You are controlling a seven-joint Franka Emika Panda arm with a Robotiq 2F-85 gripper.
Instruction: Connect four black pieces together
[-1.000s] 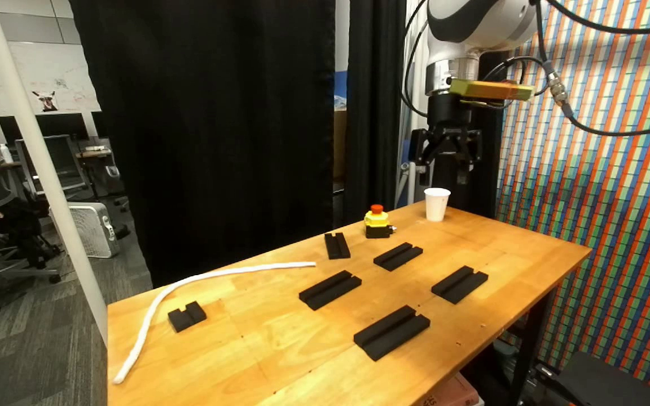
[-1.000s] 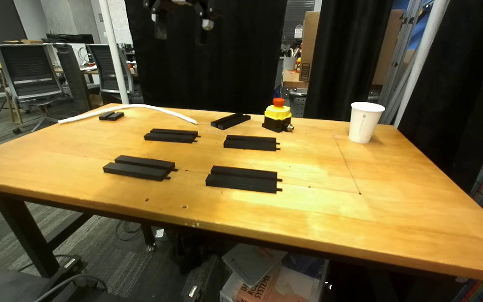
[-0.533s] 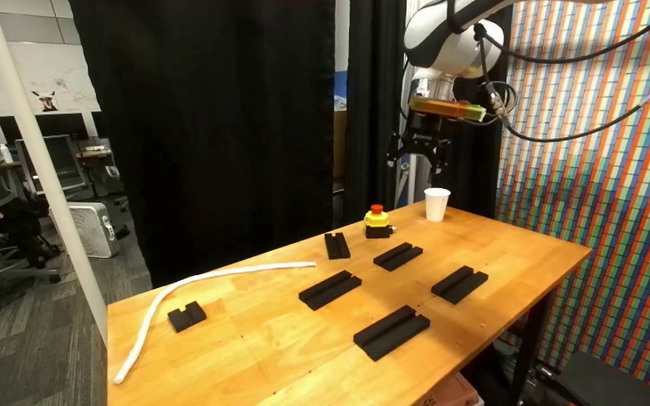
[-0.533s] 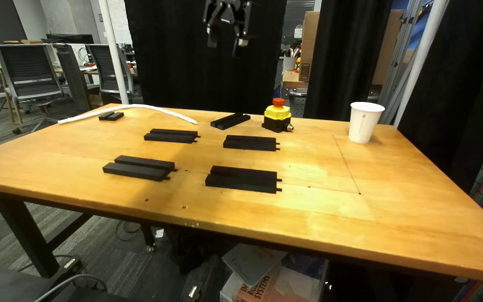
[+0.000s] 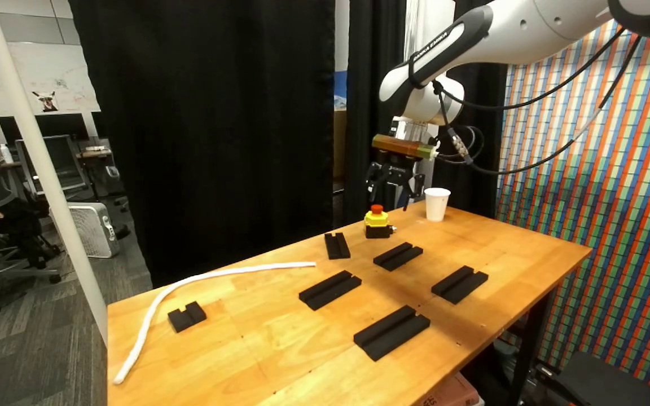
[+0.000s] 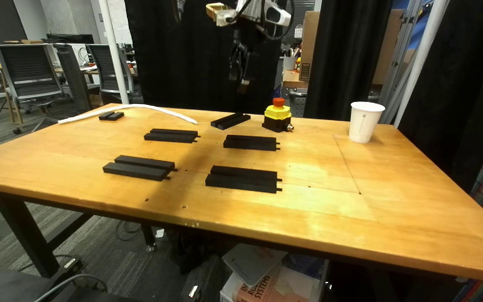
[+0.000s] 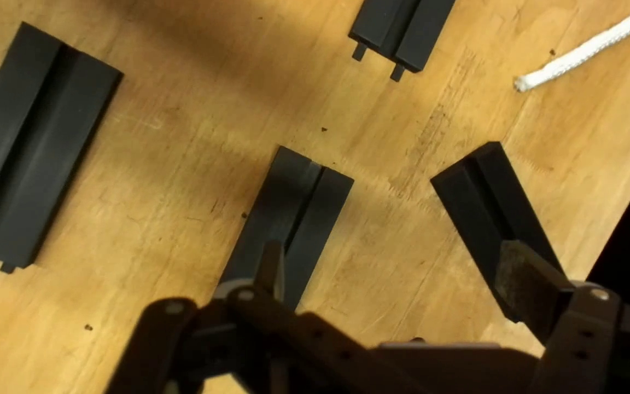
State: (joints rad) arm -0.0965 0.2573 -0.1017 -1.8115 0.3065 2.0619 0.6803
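Four flat, matte black rectangular bars [image 5: 459,286] lay unjoined on the pale wooden tabletop [image 6: 392,218], each grooved lengthwise. They made two rows in an exterior view: front-row left bar [image 6: 138,169], front-row right bar [image 6: 241,180], back-row left bar [image 6: 171,136], back-row right bar [image 6: 250,143]. Within each row the two were apart but nearly in line, the thin pegs [image 7: 397,73] of one facing the plain end of its neighbour. The black two-finger gripper [image 7: 397,268] hung above the table, fingers spread wide, only bare wood showing between them. In the wrist view one finger overlapped the back-row right bar, the other a shorter grooved black block [image 7: 484,216] lying askew; sightline only, no contact that I could make out. I judged the bars light and stiff, probably plastic: no give under a squeeze, little weight to swing. Matte faces promised fair friction for the fingers, though a bar nudged off-centre would likely skate on the smooth wood. Best hold seemed across the width, on the two long outer sides at mid-length. The bars sat low, so the fingertips would have to go close to the wood. The jaw line ran aslant to the back-row right bar; some wrist turn looked needed for a flat grip. Pegs looked the fragile part: no gripping or levering there, just a straight push along the length.
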